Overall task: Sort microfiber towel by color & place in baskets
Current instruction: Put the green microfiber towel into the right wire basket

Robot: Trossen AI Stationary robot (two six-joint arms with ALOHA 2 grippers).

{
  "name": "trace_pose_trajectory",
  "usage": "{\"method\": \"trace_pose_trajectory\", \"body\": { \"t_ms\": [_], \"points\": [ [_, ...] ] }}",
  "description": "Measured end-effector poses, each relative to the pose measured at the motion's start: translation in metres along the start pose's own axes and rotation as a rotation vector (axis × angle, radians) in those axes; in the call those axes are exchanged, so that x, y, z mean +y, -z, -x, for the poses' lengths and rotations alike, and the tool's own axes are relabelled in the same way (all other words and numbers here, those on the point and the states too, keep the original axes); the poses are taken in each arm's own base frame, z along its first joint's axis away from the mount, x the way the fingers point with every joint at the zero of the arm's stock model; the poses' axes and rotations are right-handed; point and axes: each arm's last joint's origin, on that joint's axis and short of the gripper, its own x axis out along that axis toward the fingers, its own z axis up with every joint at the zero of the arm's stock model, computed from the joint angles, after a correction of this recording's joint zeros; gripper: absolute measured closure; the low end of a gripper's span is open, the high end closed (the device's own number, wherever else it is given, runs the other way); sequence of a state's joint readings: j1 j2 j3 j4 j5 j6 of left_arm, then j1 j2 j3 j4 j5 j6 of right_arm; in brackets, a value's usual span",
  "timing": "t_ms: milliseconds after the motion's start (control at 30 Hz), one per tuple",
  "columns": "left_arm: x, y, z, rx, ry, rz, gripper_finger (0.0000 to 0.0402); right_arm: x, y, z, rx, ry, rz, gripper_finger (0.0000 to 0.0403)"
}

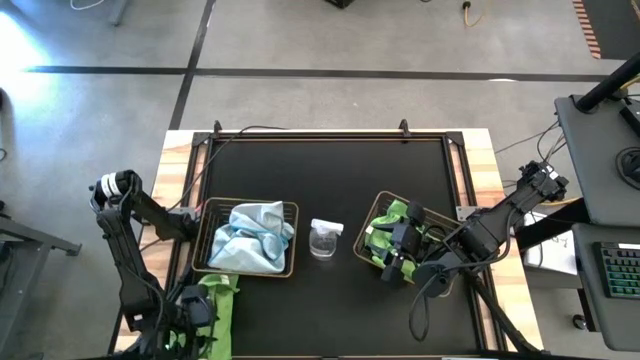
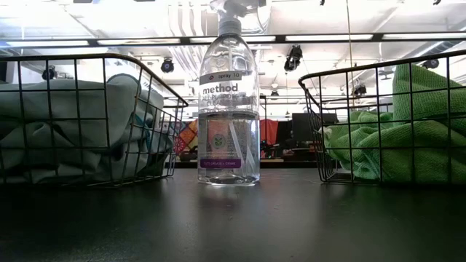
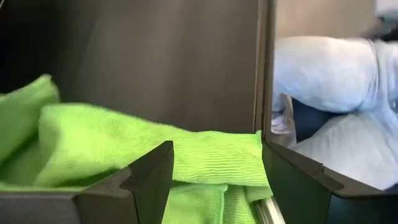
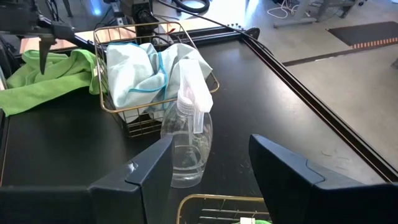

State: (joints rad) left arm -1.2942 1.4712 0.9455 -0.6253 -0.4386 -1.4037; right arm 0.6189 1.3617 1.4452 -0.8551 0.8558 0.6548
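At the table's near left corner, the left gripper (image 1: 200, 318) hangs low over a lime green towel (image 1: 221, 300) that lies on the edge of the black mat (image 1: 330, 180); in the left wrist view its two dark fingers (image 3: 149, 180) stand apart with the green cloth (image 3: 149, 143) between and beyond them, released rather than pinching it. Just beyond that towel sits the left basket (image 1: 203, 240), a bronze wire tray heaped with pale blue towels (image 1: 250, 235); in the low view the same basket (image 2: 156, 80) shows its mesh wall with the pale cloth (image 2: 65, 124) bulging inside. Near the middle of the mat, between the two baskets and apart from both, stands a clear spray bottle (image 1: 325, 238), upright, its label reading "method" in the low view (image 2: 228, 102). To its right the second basket (image 1: 376, 215) holds lime green towels (image 1: 398, 213), seen piled against the mesh in the low view (image 2: 400, 138). The right gripper (image 1: 400, 258) hovers over this basket's near side, its fingers (image 4: 146, 180) half open and grasping nothing, pointing past the basket rim (image 4: 211, 202) toward the bottle (image 4: 186, 143) and the blue-filled basket (image 4: 155, 68) beyond.
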Motion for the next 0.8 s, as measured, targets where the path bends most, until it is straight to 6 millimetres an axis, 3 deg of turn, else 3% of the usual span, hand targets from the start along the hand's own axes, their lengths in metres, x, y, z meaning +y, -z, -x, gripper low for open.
{"method": "trace_pose_trajectory", "body": {
  "t_ms": [167,367,533,800],
  "points": [
    [0.0,0.002,-0.008,-0.041,-0.042,-0.246,0.0173,0.0,0.0,0.0,0.0,0.0,0.0,0.02],
    [0.001,0.016,-0.037,0.009,-0.143,-0.558,0.0173,0.0,0.0,0.0,0.0,0.0,0.001,0.02],
    [0.004,0.031,-0.058,0.183,-0.184,-0.595,0.0173,0.0,0.0,0.0,0.001,0.0,0.001,0.02],
    [-0.003,0.033,-0.064,0.217,-0.214,-0.589,0.0173,0.0,0.0,0.0,0.0,0.0,0.001,0.02]
  ]
}}
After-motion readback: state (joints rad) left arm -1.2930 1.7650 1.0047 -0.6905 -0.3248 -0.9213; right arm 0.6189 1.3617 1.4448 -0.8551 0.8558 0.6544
